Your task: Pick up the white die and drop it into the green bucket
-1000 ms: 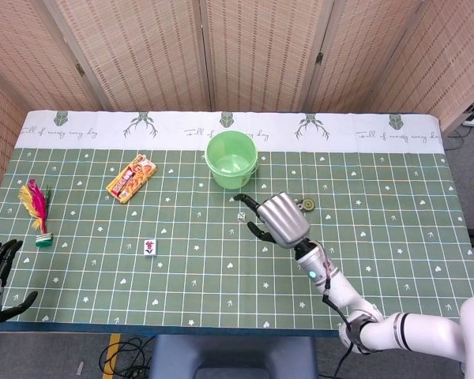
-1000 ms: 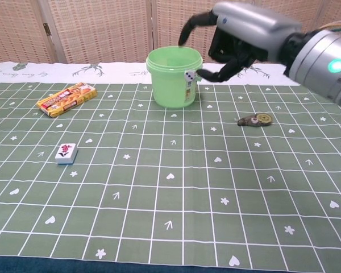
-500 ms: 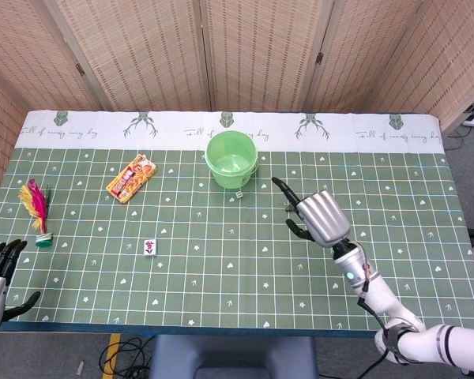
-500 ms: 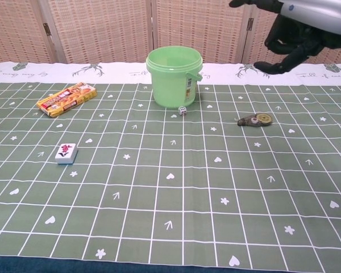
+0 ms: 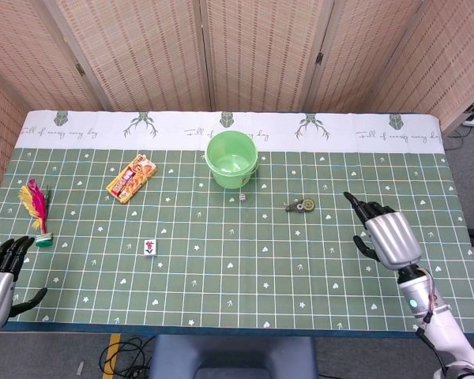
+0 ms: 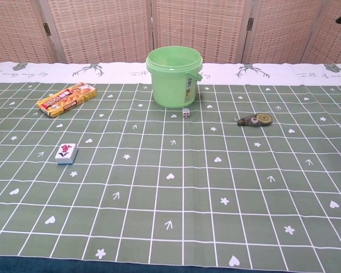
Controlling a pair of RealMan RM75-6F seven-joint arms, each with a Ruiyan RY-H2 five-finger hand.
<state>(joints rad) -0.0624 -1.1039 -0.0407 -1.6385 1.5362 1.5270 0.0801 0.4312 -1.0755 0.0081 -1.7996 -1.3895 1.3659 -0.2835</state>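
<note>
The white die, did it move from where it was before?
Yes. A second ago the white die was up by the green bucket rim beside the right hand. Now it lies on the tablecloth just in front of the bucket's base, not inside.

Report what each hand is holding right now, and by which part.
Nothing is held. The right hand and the left hand are both empty with fingers apart. The white die lies on the table beside the green bucket.
</note>
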